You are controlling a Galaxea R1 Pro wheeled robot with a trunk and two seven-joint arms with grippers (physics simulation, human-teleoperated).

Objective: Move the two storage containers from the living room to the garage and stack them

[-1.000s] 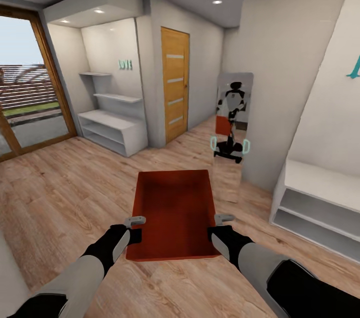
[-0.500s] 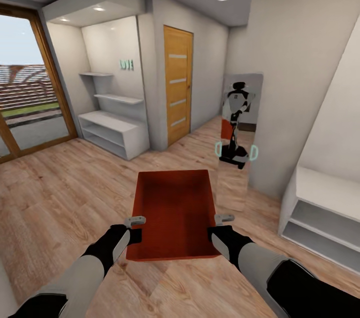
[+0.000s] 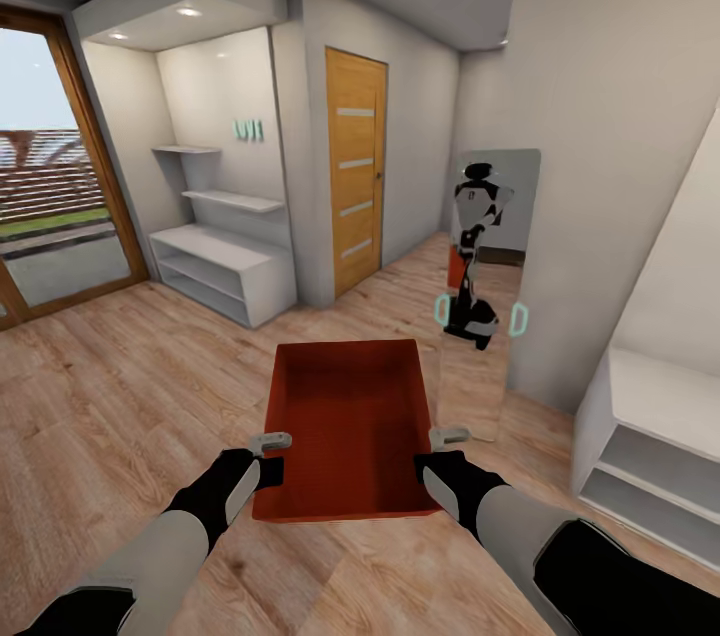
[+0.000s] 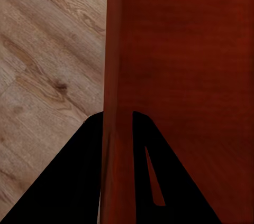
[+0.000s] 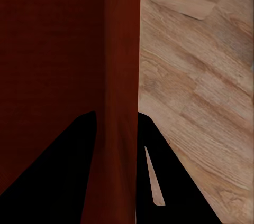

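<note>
A light wood-plank floor runs under pale walls toward a wooden panel door at the far middle. One storage container is carried level above the planks, just in front of the robot, held between both arms. The left claw pinches the bin's left wall, one finger inside and one outside; the right claw pinches the right wall likewise. The bin is orange-red, rectangular, open-topped, with plain low walls and a smooth matte face. It looks stiff and light, probably hard plastic, so thin rims near the near end suit a pinch, though smooth walls could slip. White open shelves stand far left, a standing mirror right of the door, glass doors at the left.
</note>
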